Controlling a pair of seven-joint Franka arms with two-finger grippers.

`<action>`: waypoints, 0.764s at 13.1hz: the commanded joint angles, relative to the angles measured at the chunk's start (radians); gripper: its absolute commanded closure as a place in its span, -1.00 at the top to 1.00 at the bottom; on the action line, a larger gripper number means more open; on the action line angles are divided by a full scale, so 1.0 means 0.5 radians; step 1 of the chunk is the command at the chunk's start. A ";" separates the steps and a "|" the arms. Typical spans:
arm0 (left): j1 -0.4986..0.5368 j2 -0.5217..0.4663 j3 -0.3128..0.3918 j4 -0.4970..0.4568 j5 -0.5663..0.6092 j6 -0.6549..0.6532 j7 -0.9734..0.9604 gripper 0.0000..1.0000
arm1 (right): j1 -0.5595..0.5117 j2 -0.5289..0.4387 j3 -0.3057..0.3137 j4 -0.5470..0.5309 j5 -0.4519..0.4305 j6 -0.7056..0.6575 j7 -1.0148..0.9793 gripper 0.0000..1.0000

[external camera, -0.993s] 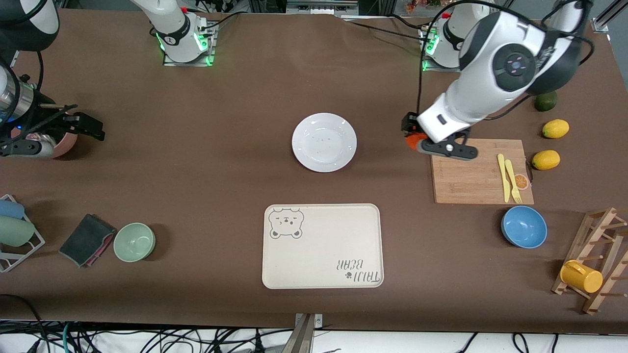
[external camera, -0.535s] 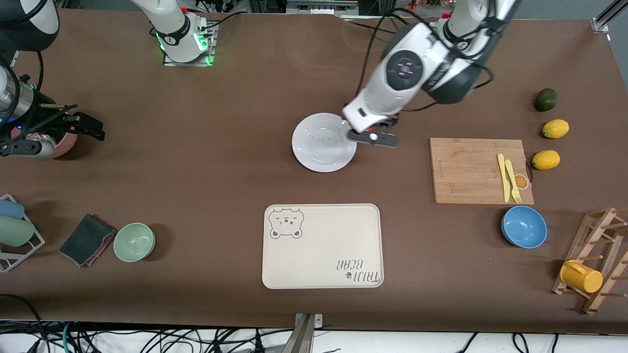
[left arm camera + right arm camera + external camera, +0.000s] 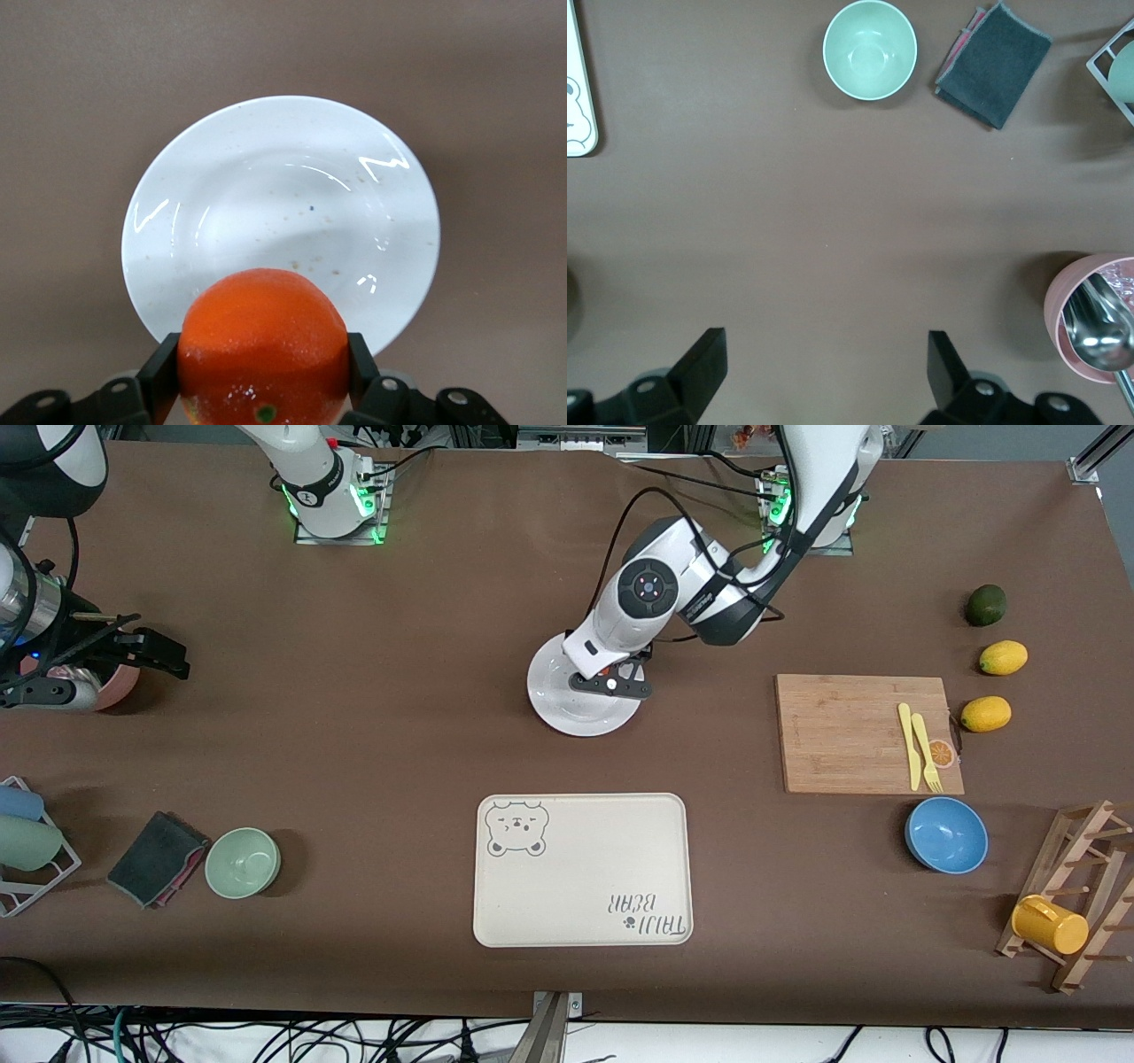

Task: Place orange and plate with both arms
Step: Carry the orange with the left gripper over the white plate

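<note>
The left gripper [image 3: 262, 390] clamps the small round red-orange orange [image 3: 263, 347] over the glossy round white plate [image 3: 556, 710], not yet released. The plate itself lies flat on the table. The right gripper [image 3: 824, 363] waits, fingers spread wide, over bare brown table [image 3: 372, 691], with open room around the plate.

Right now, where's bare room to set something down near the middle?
Bare: table between plate and bear-print tray; also between plate and cutting board. Crowded: over the plate, left tool holds the orange.

bear-print tray [image 3: 582, 869], cutting board [image 3: 850, 735], blue bowl [image 3: 946, 835]
</note>
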 commanded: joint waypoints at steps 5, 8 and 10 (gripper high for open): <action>-0.202 0.285 0.092 0.054 0.141 0.287 -0.230 -0.87 | 0.000 -0.001 0.003 0.006 0.003 -0.018 -0.015 1.00; -0.211 0.295 0.111 0.054 0.141 0.312 -0.236 -0.57 | 0.000 -0.001 0.003 0.006 0.003 -0.018 -0.015 1.00; -0.208 0.288 0.111 0.054 0.141 0.312 -0.236 0.96 | 0.000 -0.001 0.003 0.006 0.003 -0.018 -0.015 1.00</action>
